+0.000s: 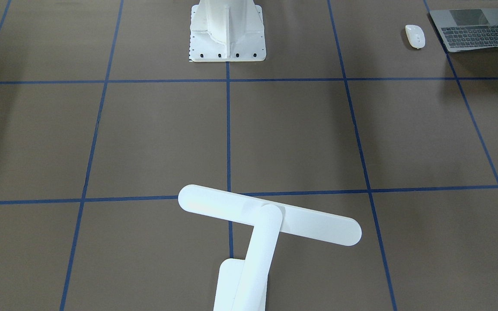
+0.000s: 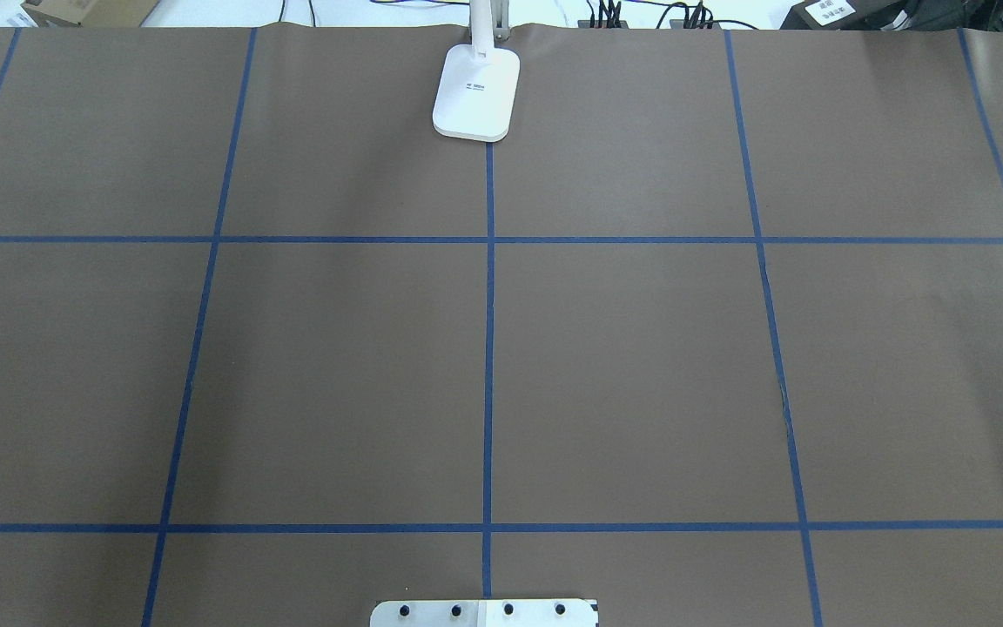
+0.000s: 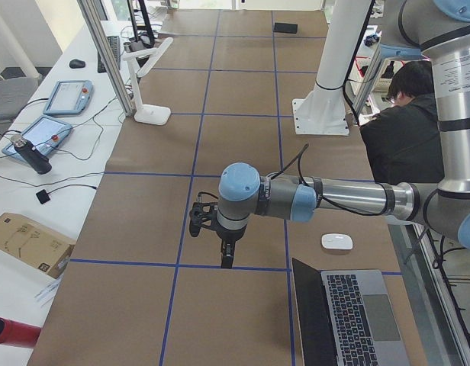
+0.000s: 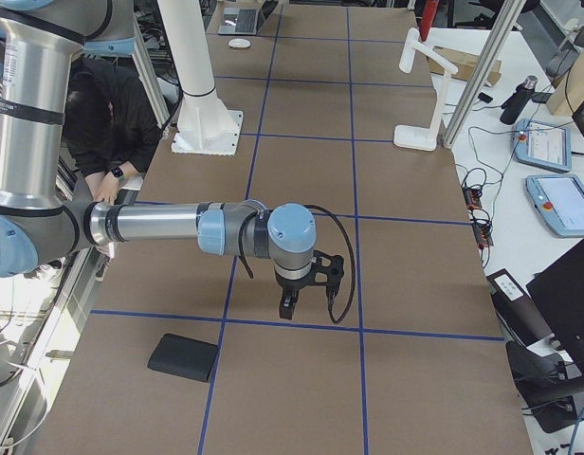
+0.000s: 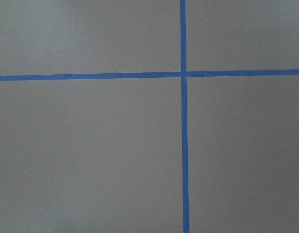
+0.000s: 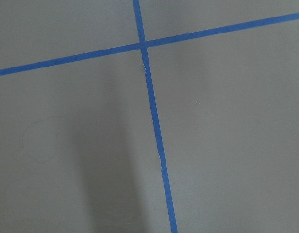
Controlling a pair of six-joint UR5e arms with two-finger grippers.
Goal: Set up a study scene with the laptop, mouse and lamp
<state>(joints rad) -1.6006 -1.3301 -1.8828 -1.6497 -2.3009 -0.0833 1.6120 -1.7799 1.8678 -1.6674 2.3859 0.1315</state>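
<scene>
The laptop lies open at the table's end on my left, also in the exterior left view. The white mouse lies just beside it, apart from it. The white lamp stands at the far edge's middle, its base on the centre line. My left gripper points down over the table about a square away from the laptop. My right gripper points down near the other end. Both show only in the side views, so I cannot tell whether they are open or shut.
A black square mat lies near the table's end on my right. The white bolted pedestal stands at the near edge's middle. A seated operator is behind it. Tablets and cables lie along the far side bench.
</scene>
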